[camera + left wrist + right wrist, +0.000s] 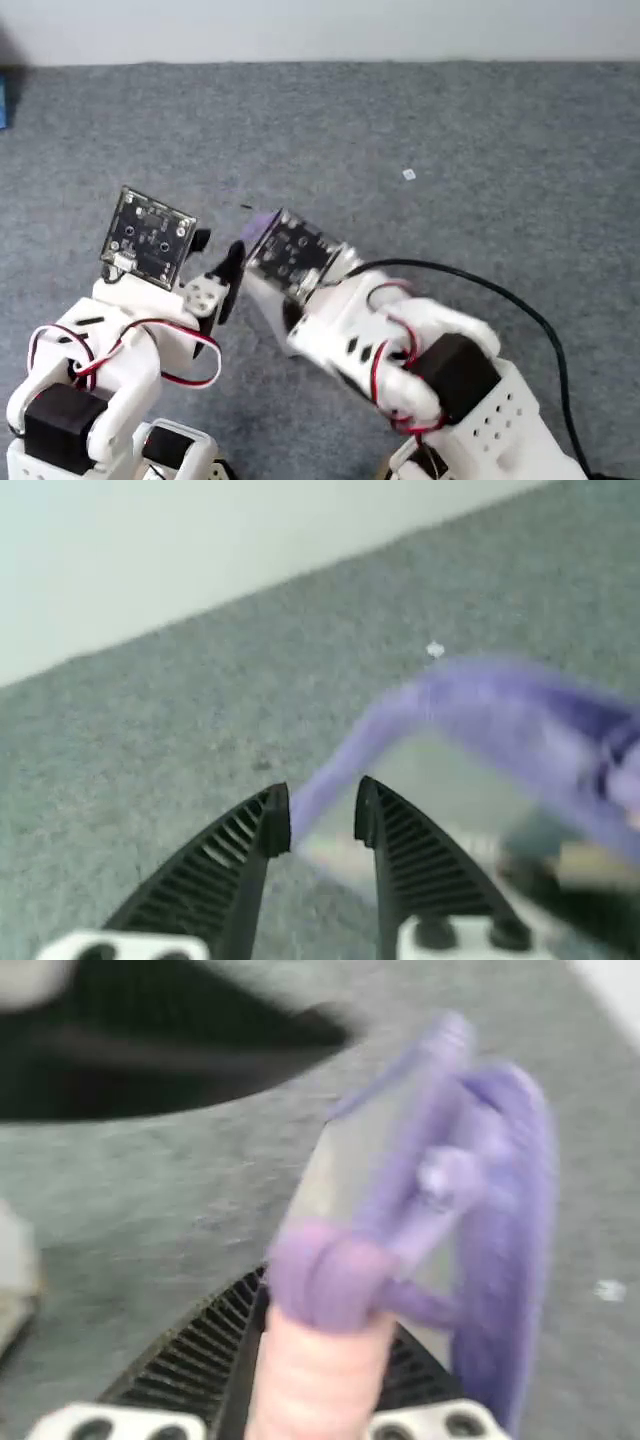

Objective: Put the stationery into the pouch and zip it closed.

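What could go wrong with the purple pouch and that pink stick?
The left gripper isn't holding the pouch's corner, so the pouch could slip away. The pink stick in the right gripper is right by the pouch's edge; it might snag or miss the opening and drop onto the carpet.

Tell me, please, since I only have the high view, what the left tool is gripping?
Observer: The left wrist view shows the left tool holding nothing, with the purple edge of the pouch beyond its fingers.
Operator: Thank you. Is the right tool carrying anything?
Observer: Yes. The right tool holds a pink item with a purple tip, which stands up out of its grip.
Operator: And where is the pouch relative to that item?
Observer: Seen from the right wrist camera, it is just behind the item, showing a clear panel inside a purple border.
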